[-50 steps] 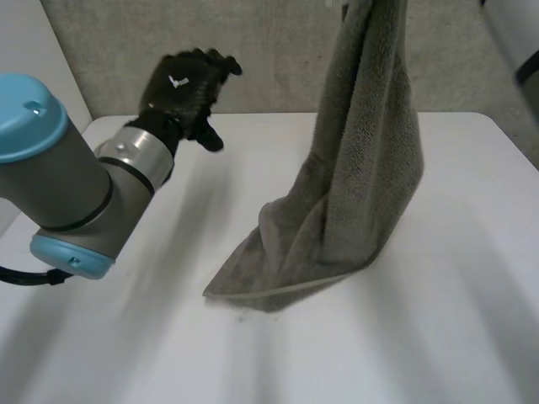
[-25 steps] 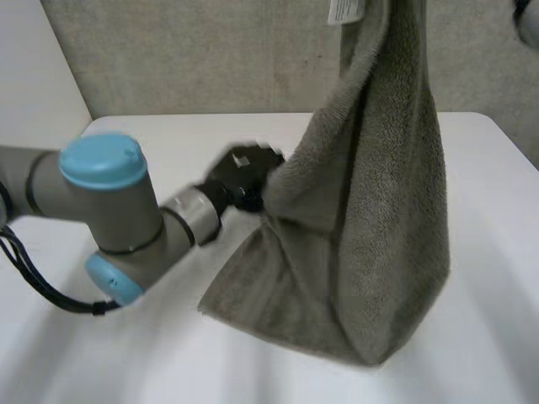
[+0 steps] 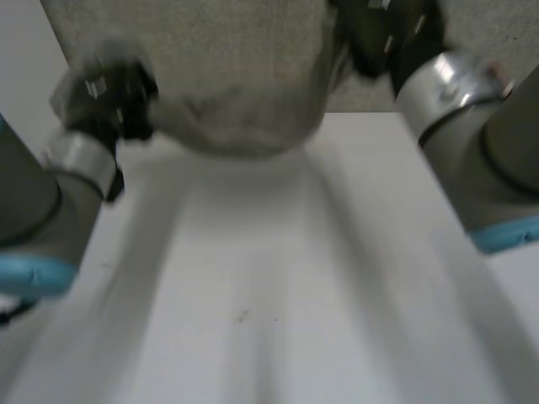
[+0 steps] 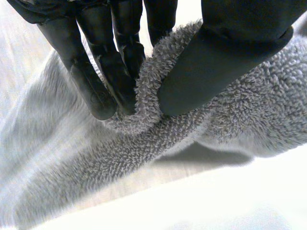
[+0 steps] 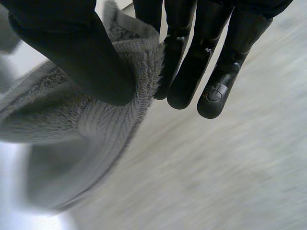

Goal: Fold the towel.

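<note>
The grey towel (image 3: 244, 84) hangs spread between my two hands, lifted above the far part of the white table (image 3: 278, 278). My left hand (image 3: 105, 93) holds its left end; in the left wrist view the thumb (image 4: 216, 62) and fingers (image 4: 108, 76) pinch a rolled edge of the towel (image 4: 249, 110). My right hand (image 3: 387, 38) holds the right end, higher up. In the right wrist view the thumb (image 5: 72, 52) presses a towel edge (image 5: 96, 124) against the fingers (image 5: 184, 72). The towel sags in the middle.
A grey wall (image 3: 497, 34) stands behind the table's far edge. Both grey forearms reach in from the sides, the right arm (image 3: 488, 160) over the table's right part. A small dark speck (image 3: 242, 316) lies on the tabletop.
My left hand went from open beside the towel to pinching its left side, partway up. My right hand then came lower, and both hands spread the towel between them.
</note>
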Controlling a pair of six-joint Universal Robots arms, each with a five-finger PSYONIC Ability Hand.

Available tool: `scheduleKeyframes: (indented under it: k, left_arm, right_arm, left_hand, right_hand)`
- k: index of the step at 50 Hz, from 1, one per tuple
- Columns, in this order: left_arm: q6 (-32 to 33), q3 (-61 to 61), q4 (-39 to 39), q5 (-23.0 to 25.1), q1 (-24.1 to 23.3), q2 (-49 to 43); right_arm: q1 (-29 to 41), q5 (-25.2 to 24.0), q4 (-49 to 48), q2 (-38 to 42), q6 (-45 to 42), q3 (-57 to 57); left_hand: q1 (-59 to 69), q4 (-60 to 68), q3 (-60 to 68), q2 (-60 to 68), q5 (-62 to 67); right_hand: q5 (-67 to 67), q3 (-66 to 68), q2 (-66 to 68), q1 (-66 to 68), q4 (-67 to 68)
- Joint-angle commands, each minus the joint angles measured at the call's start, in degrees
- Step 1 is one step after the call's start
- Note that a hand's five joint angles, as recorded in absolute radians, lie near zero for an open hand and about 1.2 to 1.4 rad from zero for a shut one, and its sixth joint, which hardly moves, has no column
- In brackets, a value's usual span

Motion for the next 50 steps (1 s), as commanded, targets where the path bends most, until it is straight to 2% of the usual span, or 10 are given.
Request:
scheduleKeyframes:
  k: [1,6,8,13,19,23,27,31,37,50]
  left_arm:
    - [0.39,-17.02,-2.84,-0.10,-0.90,-0.12]
    - [0.66,-19.33,-13.76,-0.01,-5.83,-0.21]
    - [0.66,-17.66,-20.50,0.25,-9.15,0.31]
    - [2.32,-13.80,-23.78,-0.01,-12.06,2.77]
    - [8.74,-8.96,-22.11,-0.01,-11.63,4.01]
    - [16.37,-5.54,-17.11,0.60,-9.52,3.05]
    - [24.54,-3.16,-12.10,6.38,-8.29,-2.47]
    - [30.60,-1.49,-11.82,11.39,-8.03,-7.04]
    - [40.72,0.10,-14.72,13.17,-5.39,-13.12]
    - [43.11,0.80,-20.07,13.70,-5.04,-17.87]
  right_arm:
    - [-0.04,-1.42,14.62,6.73,-3.24,6.60]
    - [-0.74,1.22,16.91,7.60,-5.79,8.27]
    - [-1.18,2.44,16.91,7.61,-5.70,8.44]
    - [-3.20,2.36,16.82,6.99,-5.35,9.58]
    - [-3.47,2.27,15.77,6.38,-5.26,12.22]
    - [-3.64,2.18,14.63,4.62,-5.26,14.50]
    - [-4.61,1.92,12.52,2.43,-5.35,18.19]
    - [-4.87,1.66,11.55,1.28,-5.43,20.31]
    - [-6.19,1.57,9.88,-0.31,-5.70,23.83]
    - [-8.56,-0.19,9.17,-0.75,-6.14,25.41]
  left_hand:
    - [-3.43,-5.78,-5.60,-5.64,-4.78]
    - [-20.67,-23.02,-22.84,-22.88,-22.02]
    - [-36.07,-38.43,-38.24,-38.29,-37.43]
    - [-54.46,-56.82,-56.63,-56.68,-55.82]
    - [-55.32,-57.67,-57.49,-57.54,-56.68]
    - [-53.81,-56.17,-55.98,-56.03,-55.17]
    - [-49.45,-51.81,-51.62,-51.67,-50.81]
    - [-43.09,-45.44,-45.26,-45.30,-44.44]
    - [-35.97,-38.33,-38.14,-38.19,-37.33]
    - [-32.80,-35.16,-34.97,-35.02,-34.16]
  right_hand:
    - [14.02,11.96,12.14,24.53,11.52]
    - [14.02,11.96,12.14,24.53,11.52]
    - [14.02,11.96,12.14,24.53,11.52]
    - [14.02,11.96,12.14,24.53,11.52]
    - [14.02,11.96,12.14,24.53,11.52]
    - [14.02,11.96,12.14,24.53,11.52]
    - [14.02,11.96,12.14,24.53,11.52]
    - [14.02,11.96,12.14,24.53,11.52]
    - [14.02,11.96,12.14,24.53,11.52]
    - [14.02,11.96,12.14,24.53,11.52]
